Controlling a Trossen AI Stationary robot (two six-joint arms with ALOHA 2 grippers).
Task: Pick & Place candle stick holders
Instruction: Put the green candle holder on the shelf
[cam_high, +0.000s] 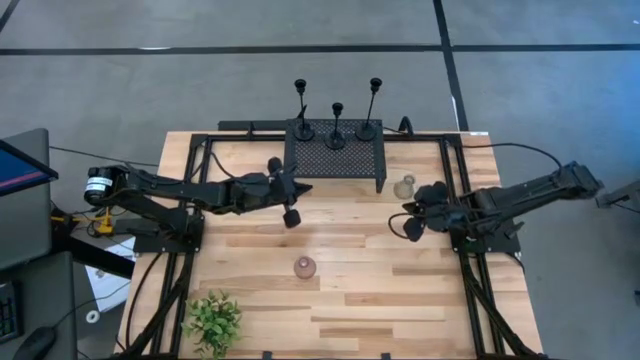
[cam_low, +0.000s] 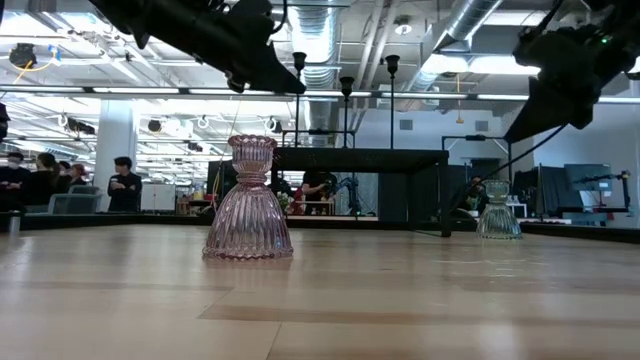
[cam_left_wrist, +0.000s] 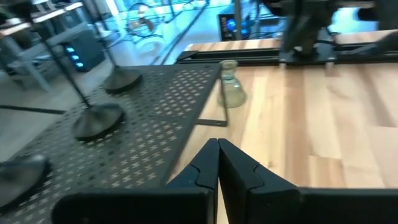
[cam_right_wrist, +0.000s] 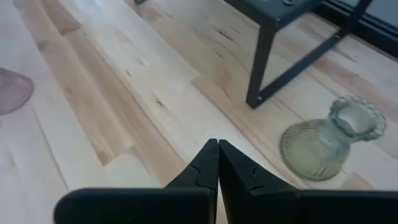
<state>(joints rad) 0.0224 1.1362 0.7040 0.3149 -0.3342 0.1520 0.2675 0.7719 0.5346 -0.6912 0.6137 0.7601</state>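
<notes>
High view: my left tool (cam_high: 291, 216) is closed and empty, just off the black mesh shelf's (cam_high: 335, 158) near-left corner. All three black candlesticks (cam_high: 336, 128) stand on that shelf beyond it, so they look placed. Pink glass holder (cam_high: 304, 266) sits on the desk (cam_high: 380, 300) nearer than both tools. Right tool (cam_high: 412, 228) is closed and empty beside the clear glass holder (cam_high: 404, 186).

Three candlesticks (cam_high: 337, 122) stand on rack (cam_high: 335, 158) (table's rear)
</notes>
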